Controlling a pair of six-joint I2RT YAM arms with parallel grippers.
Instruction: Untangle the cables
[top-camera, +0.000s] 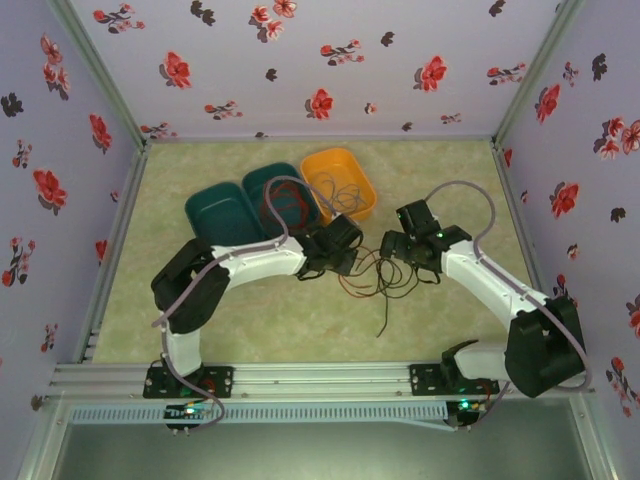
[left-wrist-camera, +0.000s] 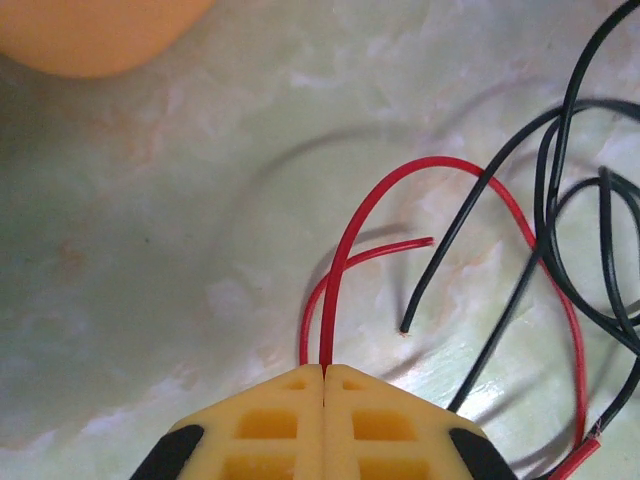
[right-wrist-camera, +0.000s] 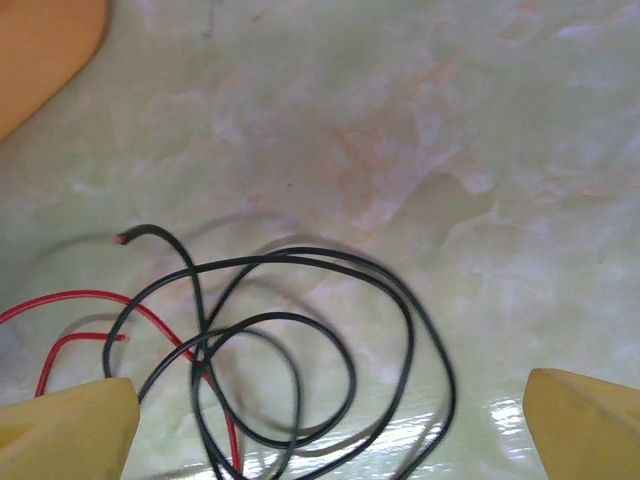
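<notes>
Status: partly sorted, by my read.

- The left arm (top-camera: 235, 268) and right arm (top-camera: 490, 280) both reach to the middle of the worktop (top-camera: 250, 330). Their heads are close together over the tangle (top-camera: 385, 280).
- The tangle is a loose heap of red and black cables crossing each other. It lies between the two heads and just nearer than them, with one dark tail trailing toward the near edge. This part is not done.
- Left jaws: pressed together, pinching the red cable (left-wrist-camera: 450, 165) near its end. A short free stub pokes out beside the long arc. That arc swings right and comes down among the black cables (left-wrist-camera: 560, 180), so it is not free of them yet.
- Right jaws: spread wide, holding nothing and touching nothing I can see. The black loops (right-wrist-camera: 400, 300) lie on the worktop between the tips, with a red strand (right-wrist-camera: 80, 297) crossing them on the left. I can't tell which lies on top.
- Far side: three trays in a row.
  - The middle green tray (top-camera: 275, 167) holds a red coil (top-camera: 285, 207).
  - The orange tray (top-camera: 335, 152) holds a thin grey cable (top-camera: 345, 195).
  - The left green tray (top-camera: 220, 215) sits next to them.
  - The top view is too coarse to count strands per tray.

Done: probably those two in the trays. Left: pull the red out of the black, split the rest, tray them.
</notes>
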